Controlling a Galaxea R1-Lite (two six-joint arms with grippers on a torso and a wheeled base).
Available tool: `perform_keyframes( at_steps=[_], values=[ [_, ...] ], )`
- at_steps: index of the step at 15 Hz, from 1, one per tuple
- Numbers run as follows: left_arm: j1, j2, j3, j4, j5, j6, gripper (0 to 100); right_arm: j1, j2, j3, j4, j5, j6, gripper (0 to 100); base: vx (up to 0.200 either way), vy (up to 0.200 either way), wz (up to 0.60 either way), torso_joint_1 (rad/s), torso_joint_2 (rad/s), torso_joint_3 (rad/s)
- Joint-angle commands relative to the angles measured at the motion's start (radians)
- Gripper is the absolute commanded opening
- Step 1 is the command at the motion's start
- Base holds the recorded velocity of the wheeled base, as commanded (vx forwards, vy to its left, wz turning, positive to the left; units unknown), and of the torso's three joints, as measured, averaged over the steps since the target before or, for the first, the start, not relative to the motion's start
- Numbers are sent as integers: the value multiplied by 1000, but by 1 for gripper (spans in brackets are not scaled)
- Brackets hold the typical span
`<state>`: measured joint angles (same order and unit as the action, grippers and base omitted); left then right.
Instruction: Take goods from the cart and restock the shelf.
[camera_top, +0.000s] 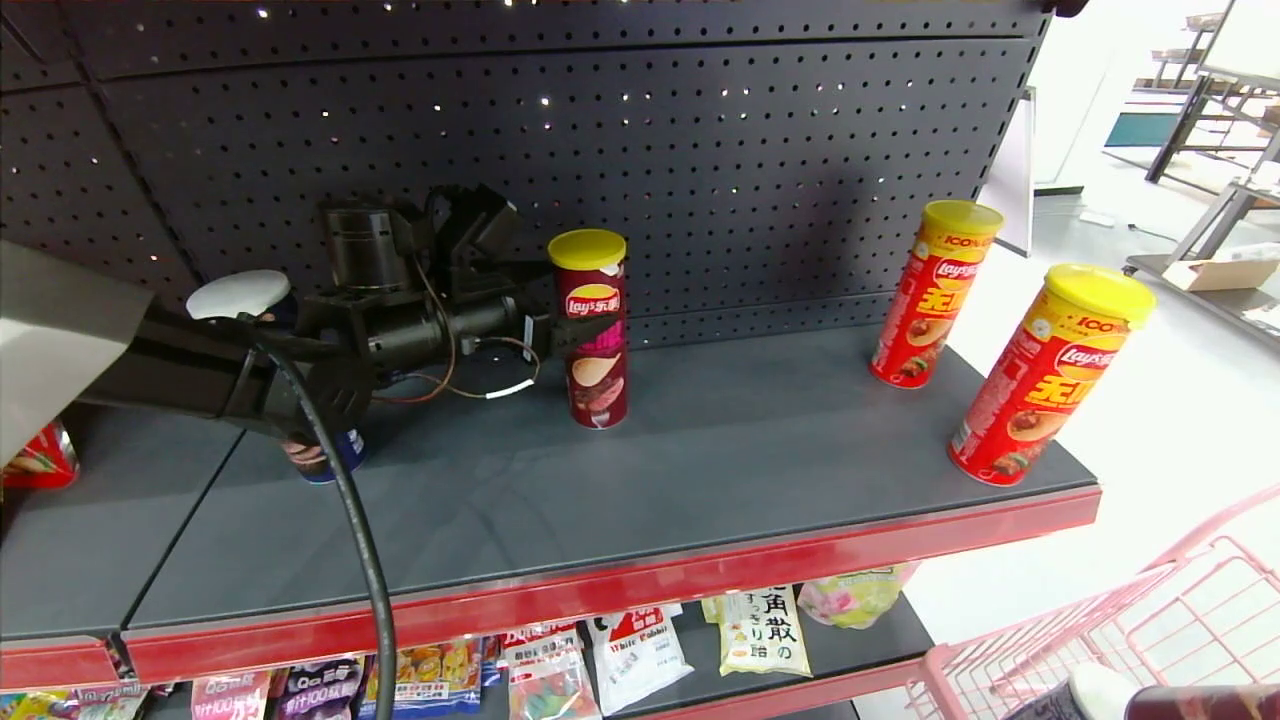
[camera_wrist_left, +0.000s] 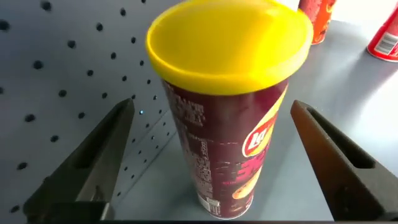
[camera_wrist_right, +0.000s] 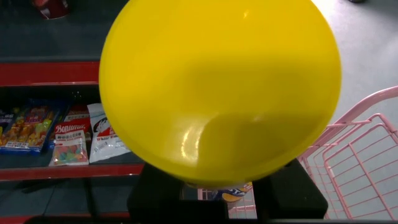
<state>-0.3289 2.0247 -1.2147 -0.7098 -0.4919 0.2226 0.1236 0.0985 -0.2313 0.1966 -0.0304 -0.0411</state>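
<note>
Fingers (camera_wrist_left: 93, 162) of my left gripper (camera_wrist_left: 211, 104) stand apart on either side of the maroon chip can (camera_top: 597, 340), which is upright on the grey shelf (camera_top: 700, 470), far back by the pegboard (camera_top: 700, 150). Two red cans (camera_top: 935, 295) (camera_top: 1050, 375) stand well to its right. A yellow lid (camera_wrist_right: 221, 87) sits close above my right gripper (camera_wrist_right: 227, 196), and I cannot tell whether that gripper grips.

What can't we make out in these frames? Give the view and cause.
- Right wrist view: the round yellow plastic lid hides whatever is beneath it.
- Head view: the black left arm covers most of the white-lidded blue tube.
- Head view: the pink wire cart is cut by the corner, so its contents are unclear.
- Head view: the red item is cut by the edge.
</note>
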Motion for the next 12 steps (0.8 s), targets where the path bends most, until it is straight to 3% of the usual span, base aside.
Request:
perform_keyframes(
  at_steps=[1,11,12],
  values=[
    [-2,26,-25,-2,1,1,100,1,0,-2,0,0,0,0,0,0,0,0,0,0],
    [-42,126,-187,-2,24,-22,100,-1,1,-5,1,0,0,0,0,0,0,0,0,0],
    [-42,129,-192,-2,26,-23,0,-1,1,-5,1,0,0,0,0,0,0,0,0,0]
  ],
)
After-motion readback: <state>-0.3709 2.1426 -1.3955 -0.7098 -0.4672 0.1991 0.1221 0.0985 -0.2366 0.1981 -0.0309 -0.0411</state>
